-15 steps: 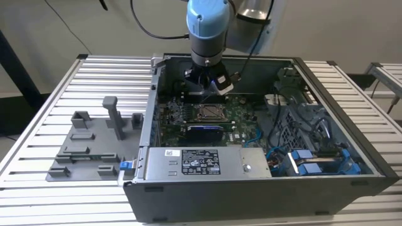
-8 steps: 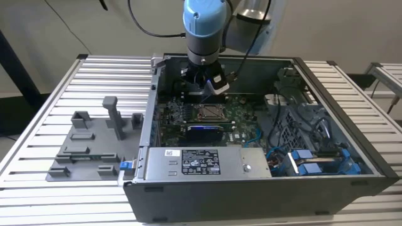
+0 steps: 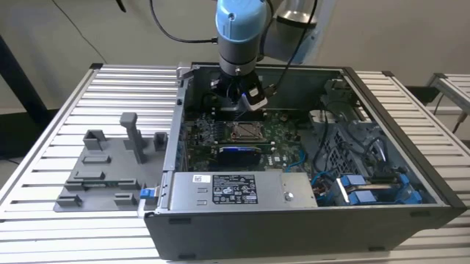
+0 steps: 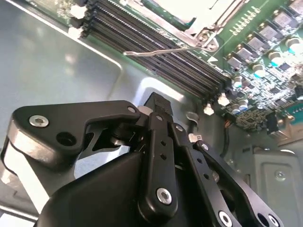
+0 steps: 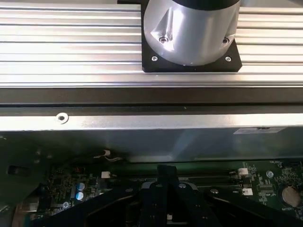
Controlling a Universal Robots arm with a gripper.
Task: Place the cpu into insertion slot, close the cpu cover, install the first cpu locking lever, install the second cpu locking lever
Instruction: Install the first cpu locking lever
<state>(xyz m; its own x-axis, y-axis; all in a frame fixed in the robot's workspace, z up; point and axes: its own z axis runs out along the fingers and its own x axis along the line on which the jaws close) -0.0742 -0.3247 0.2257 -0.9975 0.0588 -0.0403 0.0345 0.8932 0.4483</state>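
- The pincer (image 3: 246,103) hangs inside the open computer case (image 3: 294,225), just on the far side of the insertion slot (image 3: 246,132); in both wrist views its tips look clenched together, with nothing seen between them
- The slot sits mid-way across the green circuit board (image 3: 287,126); the cpu cover (image 4: 201,26) appears to lie flat over it; I cannot pick out the cpu itself, though I judge it lies under that frame
- A locking lever (image 4: 165,49) juts free as a thin wire across the long dark memory slots (image 4: 156,33), near the pincer; it looks unlatched
- Handling, as I judge it: the lever is light, stiff yet springy, and smooth enough to slip off a pad; best pressed near its bent free end, well away from the pivot
- The cover is thin sheet metal and easily bent, so push on its rim; the cpu is light, rigid and fragile, to be held by its edges only
- The case rests on the slatted desk (image 3: 44,110); a grey fixture (image 3: 103,176) lies at the exterior view's left
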